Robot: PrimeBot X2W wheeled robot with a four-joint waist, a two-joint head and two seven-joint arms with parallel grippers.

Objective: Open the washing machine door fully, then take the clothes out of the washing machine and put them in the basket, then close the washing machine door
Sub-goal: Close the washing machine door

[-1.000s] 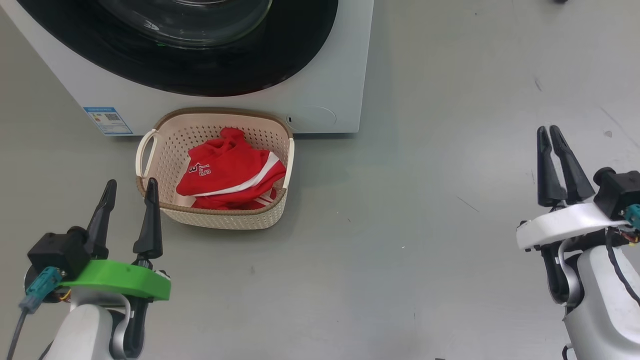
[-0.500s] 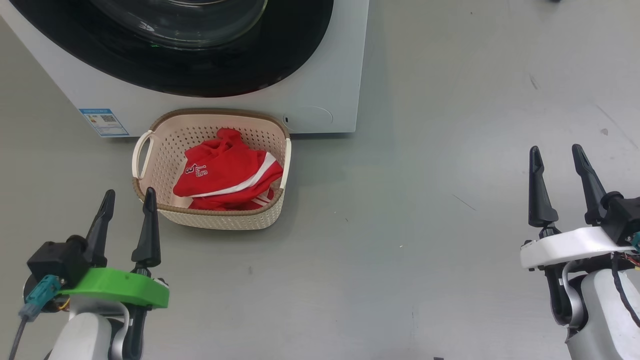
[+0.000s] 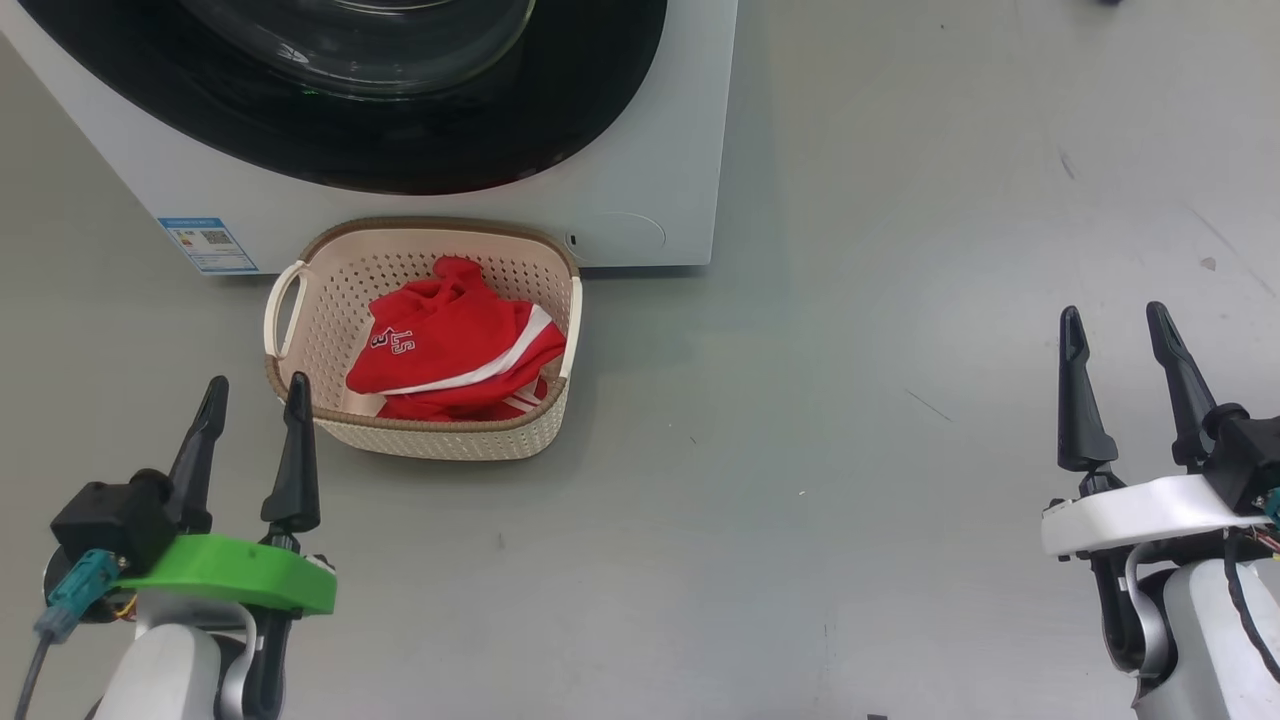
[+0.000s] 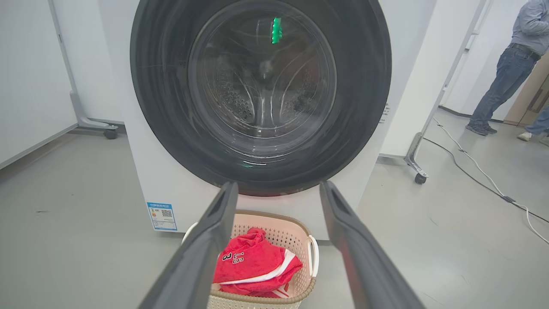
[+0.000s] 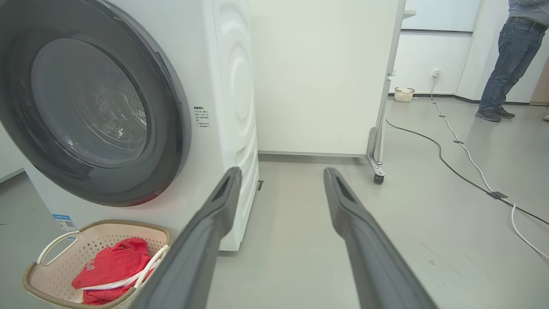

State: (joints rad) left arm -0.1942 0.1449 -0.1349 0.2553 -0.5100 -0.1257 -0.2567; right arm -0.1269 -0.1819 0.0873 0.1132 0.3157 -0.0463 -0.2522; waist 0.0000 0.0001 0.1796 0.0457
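From the head view, the washing machine [image 3: 650,130] stands on the grey floor [image 3: 800,450] with the washing machine door [image 3: 560,110] lying shut against its white front. The basket [image 3: 440,438] sits on the floor, touching the foot of the machine below the door's black rim, a little right of the blue sticker [image 3: 207,243]. The clothes [image 3: 450,350], red with white stripes and white lettering, are heaped inside the basket. The left gripper [image 3: 257,385] hangs just in front of the basket's near left corner, fingers spread apart and holding nothing. The right gripper [image 3: 1114,315] hangs well off to the right over bare floor, its fingers also wide apart and empty.

From the left wrist view, the two spread fingers frame the basket and its red heap, and the door rises behind them. The steel drum shows through the glass, with a green glint near the top. A person [image 4: 510,73] stands far off at the upper right, and a cable [image 4: 472,163] trails across the floor.

From the right wrist view, the open fingers point past the machine's right front corner. The door is seen at an angle, flush with the front, and the basket with the clothes lies at the lower left. A second small basket [image 5: 403,94] sits by the far wall.
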